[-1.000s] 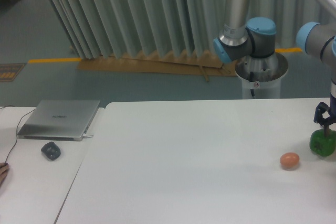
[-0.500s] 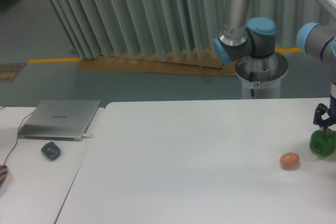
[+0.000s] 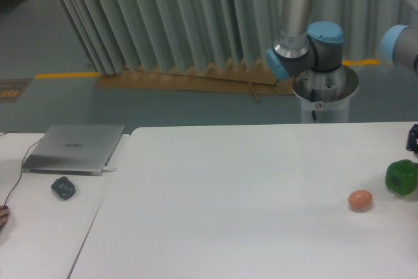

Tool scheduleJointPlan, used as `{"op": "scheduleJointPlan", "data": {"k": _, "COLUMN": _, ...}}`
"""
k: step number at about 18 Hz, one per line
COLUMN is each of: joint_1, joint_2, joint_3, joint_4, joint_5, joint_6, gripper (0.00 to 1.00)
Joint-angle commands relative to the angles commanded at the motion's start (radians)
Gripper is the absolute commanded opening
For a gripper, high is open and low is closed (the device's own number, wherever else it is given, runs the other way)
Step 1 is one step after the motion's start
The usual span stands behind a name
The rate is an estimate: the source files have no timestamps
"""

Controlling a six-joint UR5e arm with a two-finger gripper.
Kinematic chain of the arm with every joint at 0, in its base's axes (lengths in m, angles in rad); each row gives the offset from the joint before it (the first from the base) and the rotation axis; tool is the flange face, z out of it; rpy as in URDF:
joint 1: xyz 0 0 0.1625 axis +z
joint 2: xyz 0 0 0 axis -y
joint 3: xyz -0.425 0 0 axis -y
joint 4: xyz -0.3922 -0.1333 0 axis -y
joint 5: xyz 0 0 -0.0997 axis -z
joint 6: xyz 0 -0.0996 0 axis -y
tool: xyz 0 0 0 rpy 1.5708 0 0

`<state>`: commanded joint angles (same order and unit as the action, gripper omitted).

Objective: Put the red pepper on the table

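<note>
No red pepper shows in this view. The large white table point(image 3: 228, 200) bears a green pepper point(image 3: 401, 176) at its far right and a brownish-orange egg point(image 3: 360, 200) just left of it. Only a dark sliver of my gripper point(image 3: 413, 139) shows at the right edge, above and to the right of the green pepper and clear of it. Its fingers are cut off by the frame, so I cannot tell whether it is open or holds anything.
The arm's base and joints point(image 3: 307, 44) stand behind the table at the back right. A narrower white table on the left bears a silver laptop point(image 3: 75, 148), a dark small object point(image 3: 63, 188) and a cable.
The gripper was right above the green pepper, touching its top; it has moved right and slightly up, mostly out of frame. The green pepper and the egg have stayed put.
</note>
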<state>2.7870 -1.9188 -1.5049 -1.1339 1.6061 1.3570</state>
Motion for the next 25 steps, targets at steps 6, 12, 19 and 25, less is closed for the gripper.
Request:
{"op": "scheduleJointPlan", "data": {"k": 6, "joint_1": 0.057, "joint_2": -0.106, "joint_3": 0.089, "joint_4": 0.06, "joint_5": 0.017, "joint_6": 0.267, "gripper": 1.0}}
{"op": "scheduleJointPlan", "data": {"k": 12, "joint_1": 0.107, "joint_2": -0.161, "joint_3": 0.176, "joint_4": 0.164, "joint_5": 0.038, "joint_6": 0.27, "gripper": 1.0}}
{"op": "scheduleJointPlan", "data": {"k": 19, "joint_1": 0.132, "joint_2": -0.255, "joint_3": 0.204, "joint_4": 0.203, "joint_5": 0.043, "joint_6": 0.278, "gripper": 1.0}}
{"op": "scheduleJointPlan", "data": {"k": 25, "joint_1": 0.129, "joint_2": -0.256, "joint_3": 0.169, "joint_4": 0.198, "joint_5": 0.044, "joint_6": 0.281, "gripper": 1.0}}
